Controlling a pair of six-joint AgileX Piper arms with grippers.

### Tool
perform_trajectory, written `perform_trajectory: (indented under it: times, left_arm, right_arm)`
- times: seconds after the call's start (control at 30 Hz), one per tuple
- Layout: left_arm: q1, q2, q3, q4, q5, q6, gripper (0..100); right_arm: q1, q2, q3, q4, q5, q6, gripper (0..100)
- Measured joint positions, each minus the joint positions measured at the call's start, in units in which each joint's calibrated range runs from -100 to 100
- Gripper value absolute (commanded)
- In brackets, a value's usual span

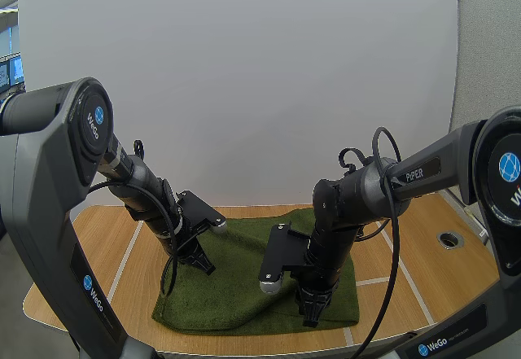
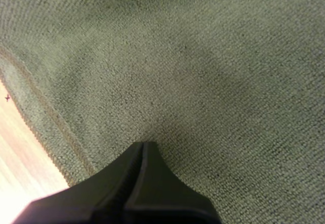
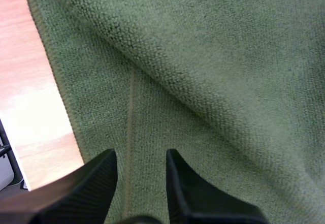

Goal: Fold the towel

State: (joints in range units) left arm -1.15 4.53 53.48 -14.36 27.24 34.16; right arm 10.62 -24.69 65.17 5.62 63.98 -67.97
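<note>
A dark green towel (image 1: pixel 244 286) lies spread on the wooden table (image 1: pixel 98 245), between the two arms and toward the front edge. It is not flat. Its surface is rumpled, and its front left corner bulges near the table's rim.

The left end effector (image 1: pixel 203 265) points down at the towel's left part, just inside the left edge. In the left wrist view its two black fingers (image 2: pixel 152 183) lie together as one dark wedge, so it is closed. The tip rests against the cloth, close to the hemmed border where the pale wood shows beside it. The fabric dips slightly around the tip, but it is not clear whether any cloth is caught between the fingers.

The right end effector (image 1: pixel 312 317) hangs over the towel's right front part, close to the front edge, with its arm bent steeply down above it. In the right wrist view its fingers (image 3: pixel 104 173) stand apart with their ribbed inner faces turned to each other. It is open and holds nothing. The towel lies right beneath it, and a stitched hem line runs up from between the fingertips. A soft raised fold crosses the cloth on a slant beyond the tips. The towel's straight edge lies just beside the fingers, with bare wood next to it.
</note>
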Motion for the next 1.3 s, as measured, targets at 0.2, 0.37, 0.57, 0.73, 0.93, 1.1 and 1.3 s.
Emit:
perform_trajectory:
  times: [0.2, 0.37, 0.57, 0.73, 0.93, 1.1, 1.3]
  left_arm:
    - [0.0, 0.0, 0.0, 0.0, 0.0, 0.0, 0]
    - [0.0, 0.0, 0.0, 0.0, 0.0, 0.0, 0]
    - [0.0, 0.0, 0.0, 0.0, 0.0, 0.0, 0]
    - [0.0, 0.0, 0.0, 0.0, 0.0, 0.0, 0]
    - [0.0, 0.0, 0.0, 0.0, 0.0, 0.0, 0]
    - [0.0, 0.0, 0.0, 0.0, 0.3, 0.0, 0]
    - [0.0, 0.0, 0.0, 0.0, 0.6, 0.0, 0]
  right_arm:
    - [0.0, 0.0, 4.0, 0.9, -6.3, -0.6, 53]
    - [0.0, 0.0, 5.1, 1.0, -8.7, -1.1, 53]
    - [0.0, 0.0, 5.2, 1.1, -12.9, -1.2, 53]
    - [0.0, 0.0, 6.3, 1.1, -15.8, -1.2, 53]
    - [0.0, 0.0, 6.8, 1.1, -16.1, -1.4, 53]
    - [0.0, 0.0, 7.2, 1.2, -16.8, -1.4, 46]
    - [0.0, 1.6, 7.6, 1.2, -17.2, -1.4, 34]
